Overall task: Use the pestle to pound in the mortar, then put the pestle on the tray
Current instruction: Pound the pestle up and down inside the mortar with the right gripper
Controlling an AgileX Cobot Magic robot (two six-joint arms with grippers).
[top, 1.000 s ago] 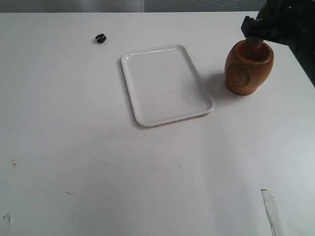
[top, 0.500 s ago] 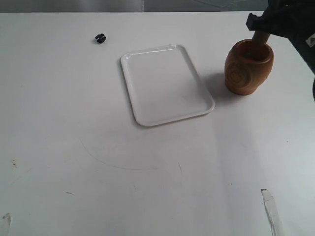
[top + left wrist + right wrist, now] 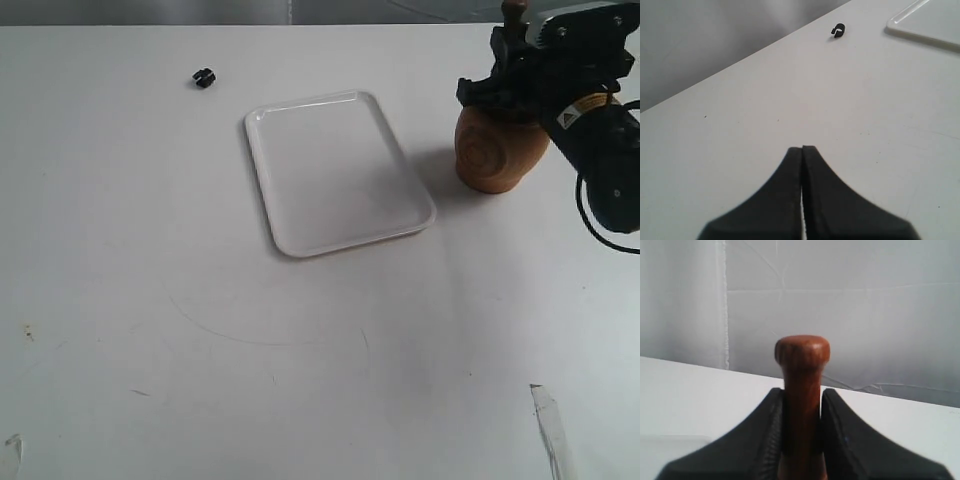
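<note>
Three task objects sit on the white table (image 3: 300, 380), listed here by size.

(a) The tray (image 3: 340, 170) is flat and white with a low rim. It lies bare near the table's middle, near the mortar but not touching it. I judge it light and slick, likely to skate if nudged.

(b) The mortar (image 3: 492, 152) is a rounded wooden cup standing upright at the right of the exterior view. Its mouth is hidden beneath the right gripper (image 3: 801, 390). I take it to be solid enough to stand under pounding, though nothing steadies it.

(c) The pestle (image 3: 801, 405) is smooth turned wood, which I judge stiff, hard and not fragile. Its polish may let it creep between the pads. I therefore favour a hold on the narrow neck just below the knob, where the flare would catch on a lift. The right gripper pinches it exactly there. Its fingers (image 3: 772, 415) close on the neck from both sides, the knob stands clear above them, and the shaft is upright. In the exterior view the knob shows above the gripper, directly over the mortar. The thick end is hidden, so I cannot tell whether it touches the bowl.

(d) The left gripper (image 3: 802, 150), tips pressed together on nothing, hovers over bare table, well apart from the work.

(e) A small black clip (image 3: 204, 77) lies beyond the tray's far corner and is no part of the task.
</note>
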